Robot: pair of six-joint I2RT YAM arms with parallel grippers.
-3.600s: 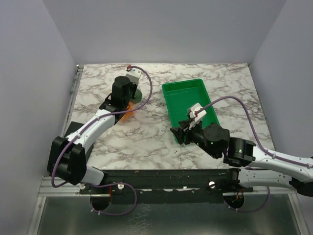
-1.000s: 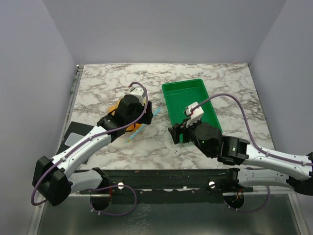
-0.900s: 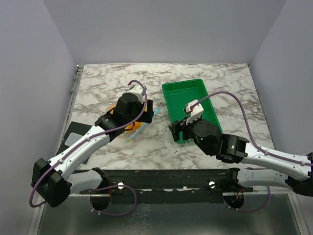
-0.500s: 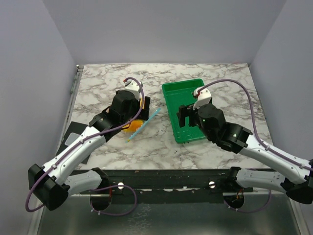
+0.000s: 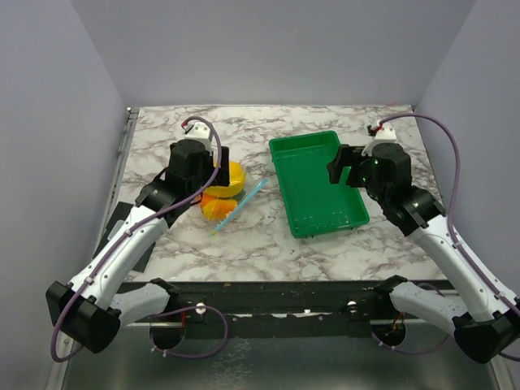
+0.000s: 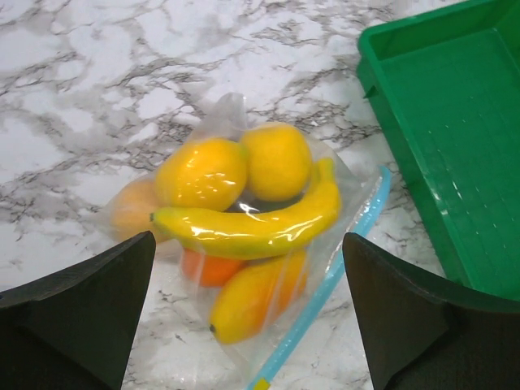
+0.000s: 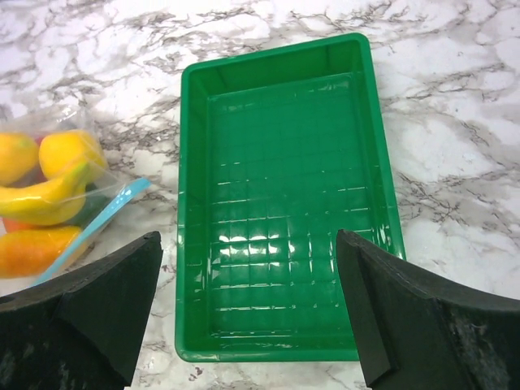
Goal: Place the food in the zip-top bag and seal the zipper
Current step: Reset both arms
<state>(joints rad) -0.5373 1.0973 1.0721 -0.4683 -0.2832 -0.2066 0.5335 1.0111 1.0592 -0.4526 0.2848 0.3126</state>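
Pale walls are standing around a marble-patterned table, and both arms are hovering above it. The left end effector is keeping its fingers wide apart and is gripping nothing. Directly below it, framed between the two fingers, the zip-top bag is lying flat on the table. The food is sitting inside: two lemons, a banana across them, and orange pieces under it. The zipper is running along the bag edge that is facing the tray, near the tray wall but apart from it. The right end effector is also open and empty. The green tray is lying straight below it and is holding no fruit.

I am judging that the filling step is done and that the sealing step is ending or already finished. From these views I cannot tell whether the blue strip is pressed shut along all its length. The next move is calling for a check of this. If any part is gaping, one end effector should be pinching the strip and sliding along it while the other is holding the bag steady.
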